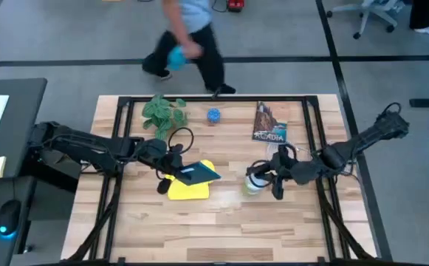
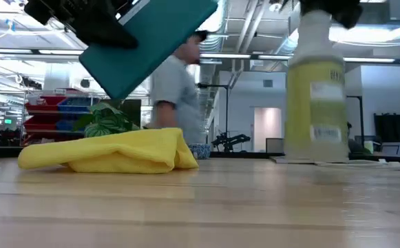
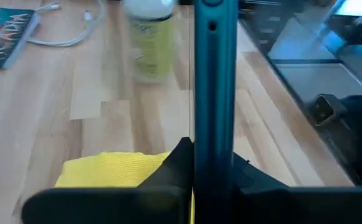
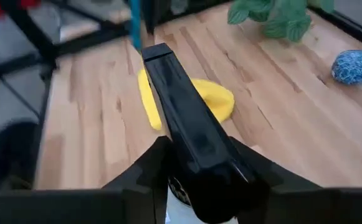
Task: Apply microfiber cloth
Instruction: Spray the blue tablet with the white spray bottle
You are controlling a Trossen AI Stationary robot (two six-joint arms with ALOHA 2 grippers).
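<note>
The yellow microfiber cloth (image 1: 187, 190) lies crumpled on the table left of centre, also visible in the low view (image 2: 110, 151). Above it hangs a teal-backed tablet (image 1: 198, 174), tilted, with my left gripper (image 1: 174, 166) shut on it. To the right stands a spray bottle (image 2: 317, 89) of pale yellow liquid. My right gripper (image 1: 268, 178) is shut on its top. Whether the bottle's base touches the table does not show. My left gripper pinches the tablet between its two fingers (image 3: 179, 163), one on each flat face, near one edge (image 3: 214, 146). The tablet is lifted clear above the cloth and slants up away from the fingers (image 2: 151, 41). My right gripper has the bottle's black spray head (image 4: 187, 127) between its two fingers (image 4: 144, 167), coming level from the table's right. The bottle hangs or stands upright below them.
A green plant (image 1: 164, 112), a blue ball (image 1: 213, 115) and a book (image 1: 270, 122) lie along the far side. A white cable (image 3: 68, 34) lies near the book. A person (image 1: 188, 41) walks past beyond the far edge. Bare wood fills the near half.
</note>
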